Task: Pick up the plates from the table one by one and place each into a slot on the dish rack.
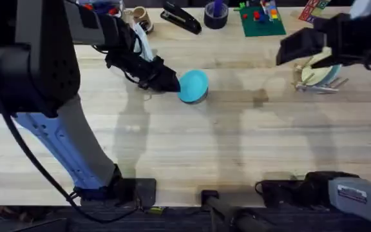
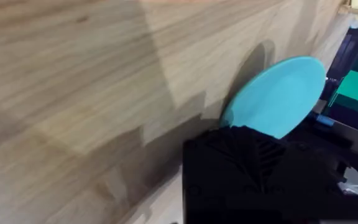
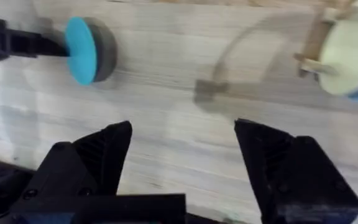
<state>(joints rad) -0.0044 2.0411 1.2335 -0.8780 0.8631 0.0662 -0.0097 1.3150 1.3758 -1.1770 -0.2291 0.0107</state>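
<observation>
We see the left gripper (image 1: 172,84) pinching the turquoise plate (image 1: 193,86) by its nine o'clock rim, the plate tilted on edge on the table (image 1: 192,148), its shadow just beneath it. From the left wrist, the plate (image 2: 278,96) juts out past the dark finger (image 2: 241,155). Our right gripper (image 3: 182,155) hangs with its fingers spread wide and holding nothing, high near the dish rack (image 1: 317,80), which sits at about two o'clock on the table with a pale yellow plate (image 1: 314,67) and a light blue plate (image 1: 330,75) already slotted. Between the turquoise plate and the rack lies bare planking. The six o'clock half of the table lies open too.
</observation>
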